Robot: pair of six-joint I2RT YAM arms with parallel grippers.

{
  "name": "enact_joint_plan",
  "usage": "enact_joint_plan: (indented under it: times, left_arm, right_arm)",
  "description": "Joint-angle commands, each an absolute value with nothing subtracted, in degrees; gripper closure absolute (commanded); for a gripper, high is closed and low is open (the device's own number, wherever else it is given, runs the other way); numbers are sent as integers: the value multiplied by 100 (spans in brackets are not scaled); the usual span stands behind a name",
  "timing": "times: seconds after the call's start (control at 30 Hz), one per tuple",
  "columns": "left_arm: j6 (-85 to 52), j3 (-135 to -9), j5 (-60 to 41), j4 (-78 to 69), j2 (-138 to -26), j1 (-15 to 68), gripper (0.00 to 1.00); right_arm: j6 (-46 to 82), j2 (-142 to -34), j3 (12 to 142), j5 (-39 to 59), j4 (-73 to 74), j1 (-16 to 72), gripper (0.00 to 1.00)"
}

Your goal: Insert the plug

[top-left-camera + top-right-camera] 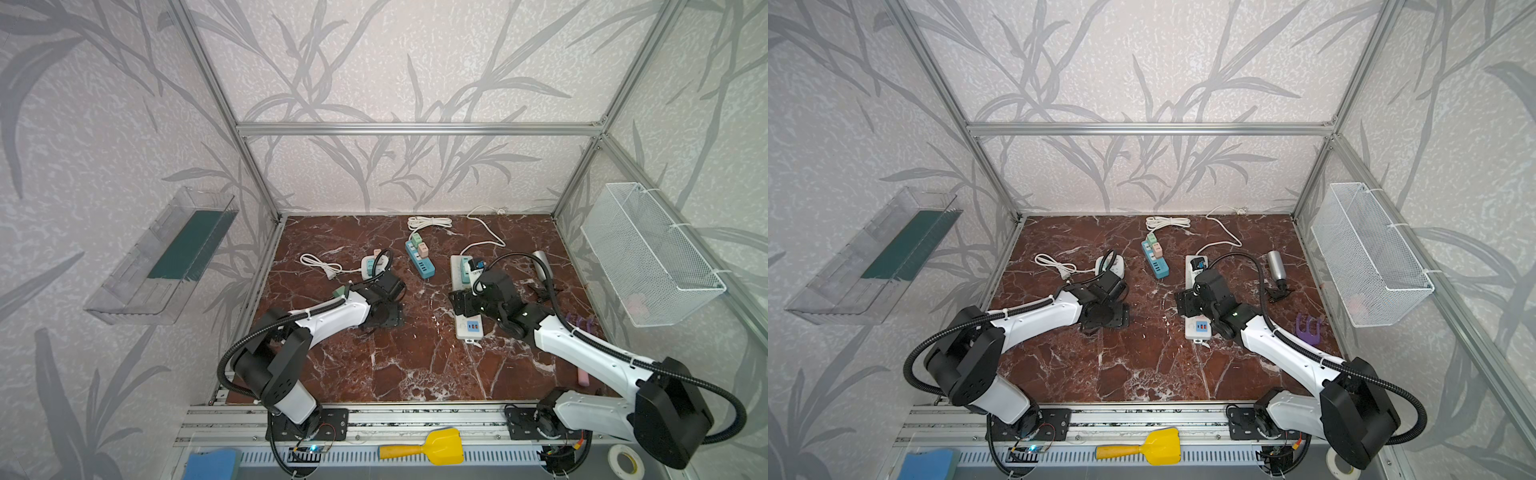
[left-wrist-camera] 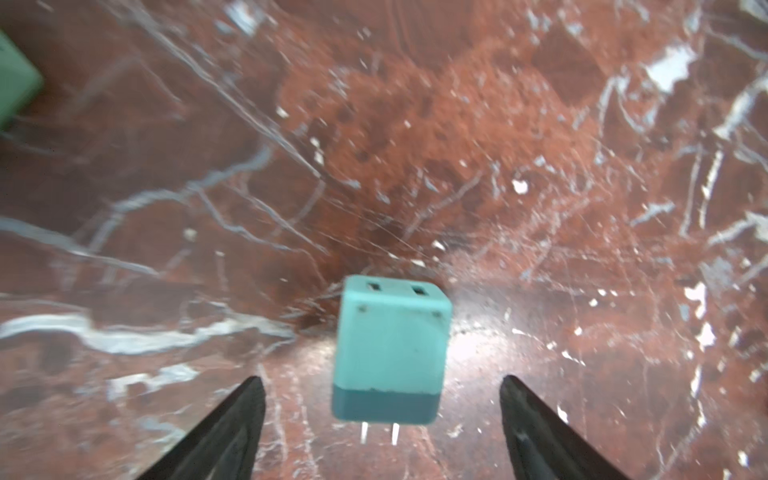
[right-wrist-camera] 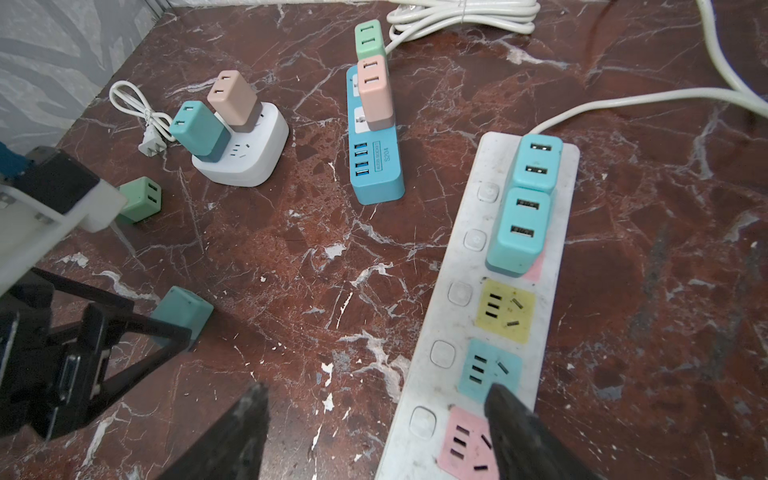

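Marble tabletop (image 1: pixel 415 365): both claws empty, plug not in yet.
On it lies the white power strip (image 3: pixel 440 332). The right gripper (image 3: pixel 376 388) is spread wide over the strip's near end, holding nothing. The left gripper (image 2: pixel 381 379), well left of the strip, is spread wide astride the teal plug (image 2: pixel 390 353) with its fingers clear; the plug lies on its side, prongs toward the gripper.

Red-brown marble table top (image 1: pixel 415 365) with white veins. Flat on it toward the right, a long white power strip (image 3: pixel 446 324). In the middle, farther back, a blue power strip (image 1: pixel 420 262). To the left, a small white socket block (image 3: pixel 249 162). Loose on the stone near that block, a teal plug (image 2: pixel 390 345) on its side and a green plug (image 3: pixel 139 199). At the back, a coiled white cord (image 1: pixel 428 223). On the right, a silver bottle (image 1: pixel 1276 266) and a purple plastic piece (image 1: pixel 1308 330).
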State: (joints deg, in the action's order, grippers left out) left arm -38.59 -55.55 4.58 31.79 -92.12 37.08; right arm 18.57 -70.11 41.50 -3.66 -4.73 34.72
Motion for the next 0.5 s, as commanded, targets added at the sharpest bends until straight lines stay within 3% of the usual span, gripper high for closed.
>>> enact_joint_plan:
  times: [0.0, 0.2, 0.47]
  left_arm:
    - [-3751, -5897, 940, 3770, -9406, 3785, 16]
    - [-3650, -6414, 912, 4198, -9957, 3941, 26]
    - [-3647, -6517, 1178, 4431, -10187, 4078, 33]
  right_arm:
    - [1837, -6970, 4231, -448, -513, 3508, 19]
    - [1846, -6980, 4228, -453, -518, 3509, 20]
    - [1856, -6961, 4232, -456, -527, 3508, 22]
